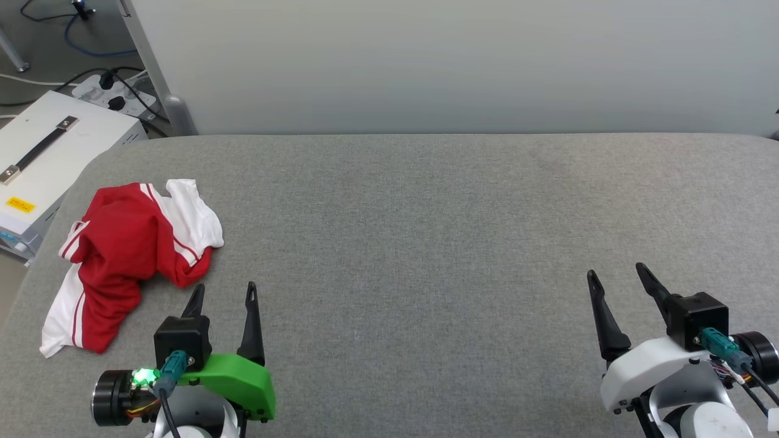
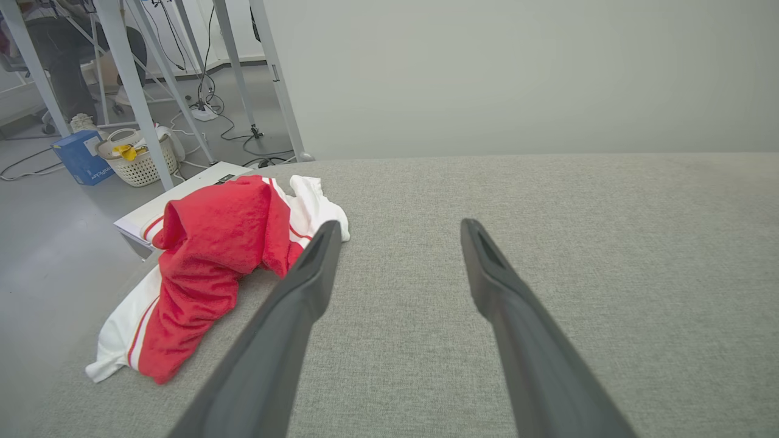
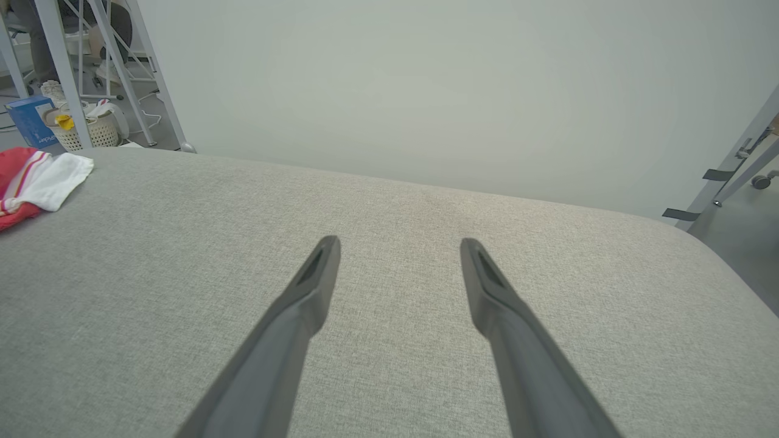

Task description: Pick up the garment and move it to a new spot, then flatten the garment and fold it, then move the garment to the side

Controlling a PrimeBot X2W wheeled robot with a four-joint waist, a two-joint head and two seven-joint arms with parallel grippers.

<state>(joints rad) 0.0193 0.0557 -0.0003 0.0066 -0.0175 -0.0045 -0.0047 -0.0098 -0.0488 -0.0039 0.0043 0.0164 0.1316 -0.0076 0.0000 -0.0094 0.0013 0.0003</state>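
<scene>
garment (image 1: 122, 243): red, white sleeves, striped trim | table (image 1: 426, 243): grey weave | left arm cover (image 1: 240, 377): green

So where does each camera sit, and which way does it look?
Head view: on the head, looking forward and down at the table; left gripper and right gripper, both open, show at the bottom.
Left wrist view: on the left wrist, looking along its own fingers, the garment just left of them.
Right wrist view: on the right wrist, looking along its own fingers across the table to the wall.
Shared: all three show the garment at their left.
</scene>
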